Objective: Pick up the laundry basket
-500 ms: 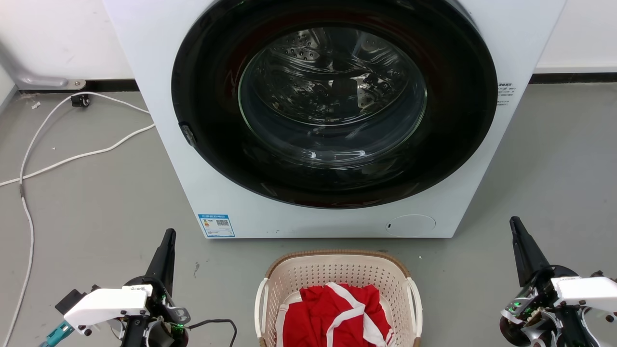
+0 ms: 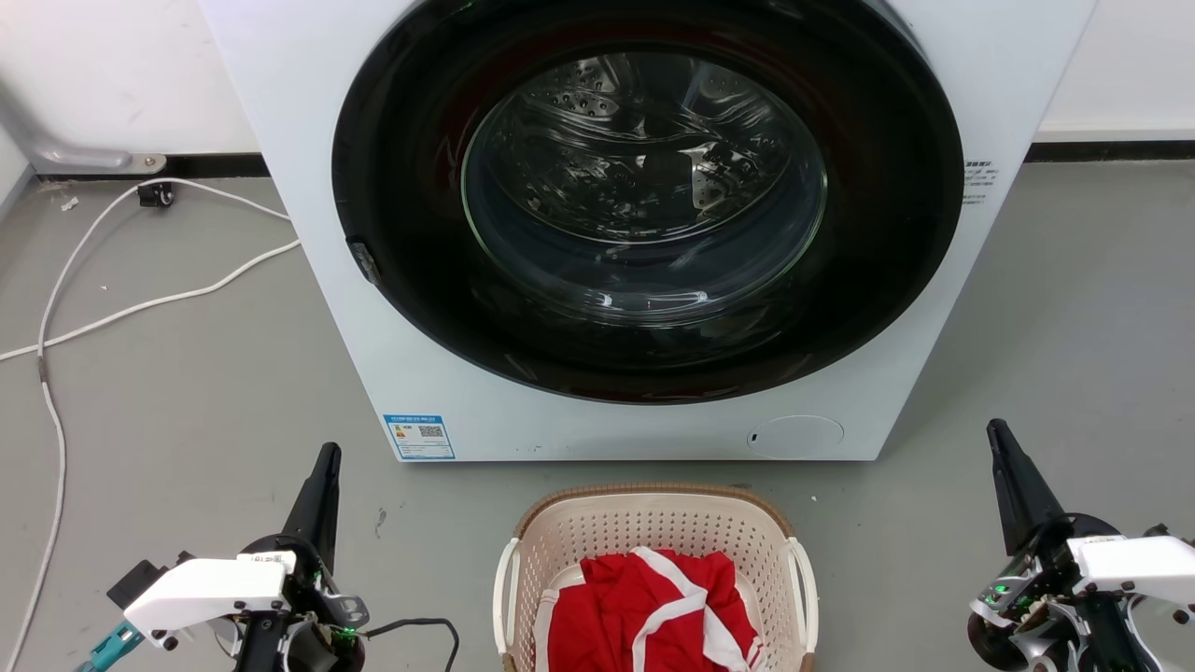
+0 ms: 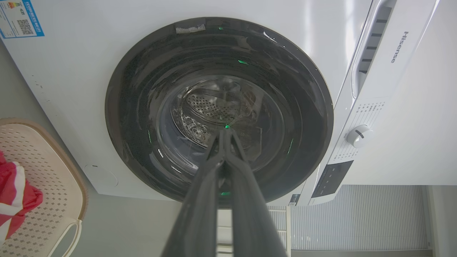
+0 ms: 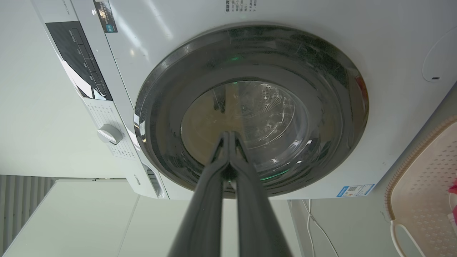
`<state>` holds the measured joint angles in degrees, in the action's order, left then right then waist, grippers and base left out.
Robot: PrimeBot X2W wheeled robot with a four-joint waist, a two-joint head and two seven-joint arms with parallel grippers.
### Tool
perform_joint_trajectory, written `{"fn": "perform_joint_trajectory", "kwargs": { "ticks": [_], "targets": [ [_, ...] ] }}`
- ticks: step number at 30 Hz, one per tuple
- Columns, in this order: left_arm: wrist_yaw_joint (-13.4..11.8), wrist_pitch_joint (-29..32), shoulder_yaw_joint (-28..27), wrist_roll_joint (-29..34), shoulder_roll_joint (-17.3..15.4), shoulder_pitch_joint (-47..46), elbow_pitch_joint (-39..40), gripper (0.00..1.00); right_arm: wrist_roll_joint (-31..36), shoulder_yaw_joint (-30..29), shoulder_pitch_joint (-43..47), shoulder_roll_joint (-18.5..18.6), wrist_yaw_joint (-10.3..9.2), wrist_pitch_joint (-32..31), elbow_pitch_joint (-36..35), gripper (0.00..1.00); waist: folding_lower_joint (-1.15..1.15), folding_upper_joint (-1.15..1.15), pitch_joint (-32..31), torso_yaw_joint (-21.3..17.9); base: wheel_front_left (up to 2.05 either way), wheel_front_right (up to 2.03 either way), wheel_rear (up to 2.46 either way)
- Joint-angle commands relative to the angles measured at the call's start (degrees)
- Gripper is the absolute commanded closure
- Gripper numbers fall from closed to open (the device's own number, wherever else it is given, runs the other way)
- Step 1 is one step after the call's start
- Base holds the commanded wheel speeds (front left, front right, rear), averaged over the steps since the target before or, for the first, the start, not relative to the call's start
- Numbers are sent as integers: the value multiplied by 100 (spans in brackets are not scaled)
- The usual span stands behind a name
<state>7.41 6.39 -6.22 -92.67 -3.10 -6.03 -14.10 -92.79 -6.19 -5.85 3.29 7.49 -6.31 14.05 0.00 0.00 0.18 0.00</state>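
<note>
Our left gripper [image 2: 328, 455] and right gripper [image 2: 996, 431], both pinched closed and empty, point toward the washing machine [image 2: 355, 308]. Between them, well apart from each, the laundry basket [image 2: 597, 537] holds a red garment [image 2: 644, 611]. A white cable [image 2: 140, 303] trails on the floor to the left.

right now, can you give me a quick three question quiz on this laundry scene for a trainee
1. True or false: the left hand grips a handle of the basket.
2. What lies in the basket? A) a red and white cloth B) blue towels C) nothing
3. Fill in: the basket stands on the floor in front of the ____.

Key:
1. False. The hand is off to the side, apart from the basket, with its fingers together on nothing.
2. A
3. washing machine
</note>
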Motion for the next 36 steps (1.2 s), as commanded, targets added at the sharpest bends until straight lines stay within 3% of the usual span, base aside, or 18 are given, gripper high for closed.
{"fn": "perform_joint_trajectory", "kwargs": {
  "ticks": [1,22,23,36],
  "targets": [
    [22,8,-28,11,7,-39,0,100,23,-8,-71,-25,0,-11,7,100,0,0,0,0,0,0,0],
    [22,18,-36,12,13,-40,-1,100,33,-17,-73,-32,0,-23,8,100,0,0,0,0,0,0,0],
    [0,1,-8,14,5,-1,0,0,7,-11,-1,-7,0,-3,0,0,0,0,0,0,0,0,0],
    [-6,-268,61,172,27,190,-82,0,200,-6,255,-17,0,266,54,0,0,0,3,-14,0,0,0]
  ]
}}
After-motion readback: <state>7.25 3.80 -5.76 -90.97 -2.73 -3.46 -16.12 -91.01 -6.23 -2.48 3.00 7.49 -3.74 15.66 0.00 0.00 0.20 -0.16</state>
